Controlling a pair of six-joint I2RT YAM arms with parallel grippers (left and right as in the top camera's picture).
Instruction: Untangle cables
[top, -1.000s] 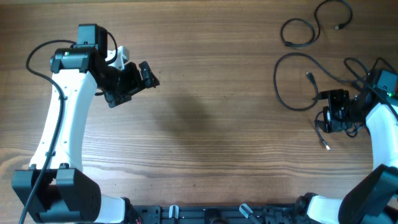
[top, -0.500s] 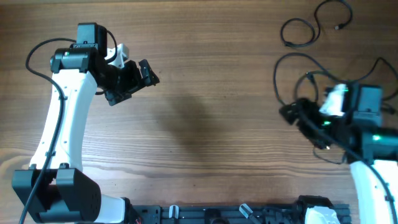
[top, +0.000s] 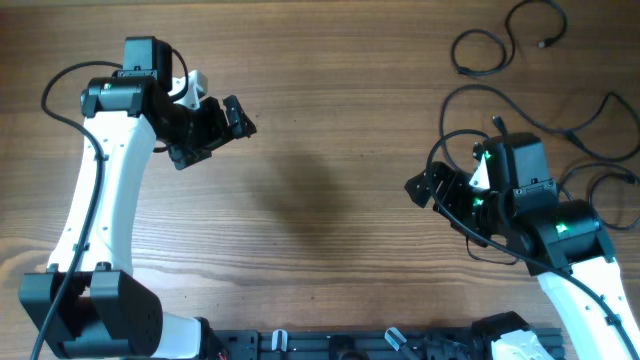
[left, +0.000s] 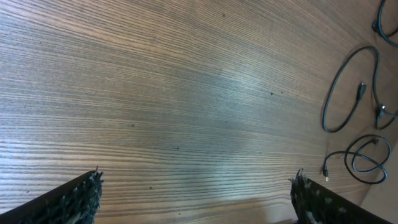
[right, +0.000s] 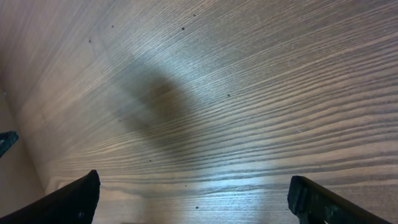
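My left pincer (top: 236, 118) hung released over the table (top: 330, 80) at its far left, fingers spread wide with only bare wood grain between them. My right pincer (top: 424, 186) was likewise released and gripping nothing, pointing toward the broad open middle of the table, the widest room for moving between my two arms. The cables (top: 463, 68) all lay at the far right: one curled cord near the top edge, a wide loop (top: 446, 125) just beside my right arm and running under it, and more strands trailing toward the right edge. Through my left wrist camera they showed only along the right margin. In my right wrist view the table's edge (right: 28, 134) ran down the left. Green lights (top: 487, 157) glowed on my right arm; any lettering was too small to read.
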